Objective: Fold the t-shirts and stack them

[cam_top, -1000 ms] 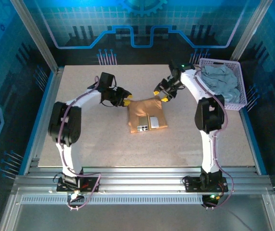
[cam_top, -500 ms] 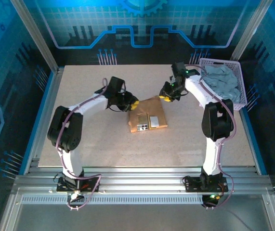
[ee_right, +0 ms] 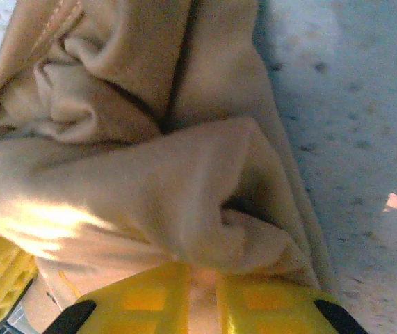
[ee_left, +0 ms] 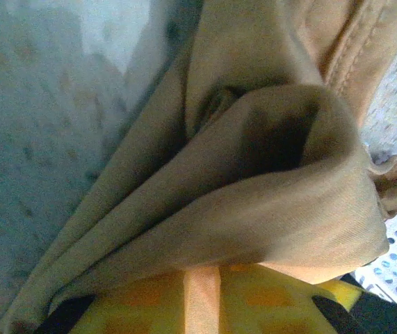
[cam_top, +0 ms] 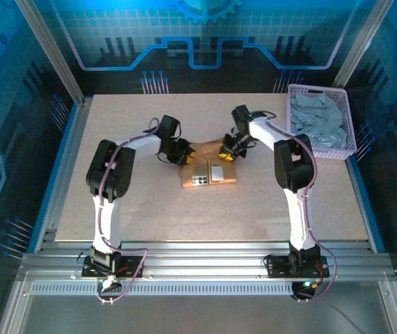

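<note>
On my feed the tan t-shirt [cam_top: 208,177] sits folded around the middle of the table [cam_top: 135,209], white label [cam_top: 217,172] facing up. Both arms are down on its far edge: the left gripper [cam_top: 184,154] is pinched narrow on the far-left corner and the right gripper [cam_top: 226,154] is clamped on the far-right one. Both wrist cams show bunched tan fabric squeezed between the yellow fingers [ee_left: 139,300], and the grey-blue t-shirt [cam_top: 316,118] is heaped in the lavender basket [cam_top: 321,89] at the far right, well apart.

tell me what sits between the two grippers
The far edge of the tan t-shirt runs between the left gripper and the right gripper, each pinching a corner; the top view shows this.
</note>
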{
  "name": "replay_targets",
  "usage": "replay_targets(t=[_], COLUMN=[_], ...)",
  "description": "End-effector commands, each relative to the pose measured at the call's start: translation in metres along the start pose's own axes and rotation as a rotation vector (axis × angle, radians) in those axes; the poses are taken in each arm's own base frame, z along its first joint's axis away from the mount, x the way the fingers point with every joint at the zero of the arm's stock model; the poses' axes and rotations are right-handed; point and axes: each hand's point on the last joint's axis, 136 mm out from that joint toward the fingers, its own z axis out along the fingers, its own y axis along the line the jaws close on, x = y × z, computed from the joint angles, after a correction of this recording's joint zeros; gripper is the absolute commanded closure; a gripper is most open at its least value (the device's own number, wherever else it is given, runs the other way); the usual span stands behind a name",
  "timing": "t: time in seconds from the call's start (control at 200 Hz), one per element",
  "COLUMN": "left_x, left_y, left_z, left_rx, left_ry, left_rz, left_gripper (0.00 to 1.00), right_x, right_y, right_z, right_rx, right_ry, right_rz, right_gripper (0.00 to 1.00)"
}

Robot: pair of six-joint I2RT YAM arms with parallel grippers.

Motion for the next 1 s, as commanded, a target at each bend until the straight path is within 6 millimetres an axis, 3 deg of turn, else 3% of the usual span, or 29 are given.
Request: replay_targets(t=[0.0,0.1,0.215,0.3,0.385,0.515,0.64,0.755,0.855,0.995], left_x=[-0.031,-0.035,-0.02,0.0,0.031,0.08,0.101,0.09,0.07,0.048], left_y=[0.028,0.008,0.003,0.011,0.012,-0.009,-0.022,-0.033,-0.029,0.0], left_z=[-0.003,-0.029,-0.066,-0.091,-0.097,-0.076,-0.045,-0.022,-0.004,0.014], left_rx=[-0.067,-0.024,-0.03,-0.019,0.026,0.108,0.092,0.117,0.114,0.024], left_ry=[-0.054,-0.094,-0.146,-0.181,-0.173,-0.147,-0.168,-0.23,-0.289,-0.309], left_rz=[-0.01,0.051,0.083,0.038,-0.014,-0.073,-0.141,-0.204,-0.248,-0.337], left_gripper=[0.78,0.71,0.6,0.51,0.51,0.56,0.57,0.58,0.6,0.61], right_x=[0.014,0.013,0.009,0.008,0.01,0.019,0.032,0.043,0.054,0.068], right_y=[0.004,0.017,0.048,0.054,0.047,0.031,0.018,0.01,0.005,-0.005], right_z=[0.028,0.023,-0.018,-0.051,-0.079,-0.102,-0.114,-0.124,-0.129,-0.134], right_rx=[0.017,-0.018,-0.12,-0.141,-0.145,-0.173,-0.187,-0.209,-0.226,-0.232], right_ry=[0.073,0.036,-0.048,-0.109,-0.156,-0.183,-0.189,-0.195,-0.191,-0.185], right_rz=[0.008,-0.022,-0.09,-0.124,-0.116,-0.089,-0.072,-0.063,-0.061,-0.051], right_gripper=[0.8,0.76,0.69,0.63,0.62,0.63,0.63,0.63,0.63,0.63])
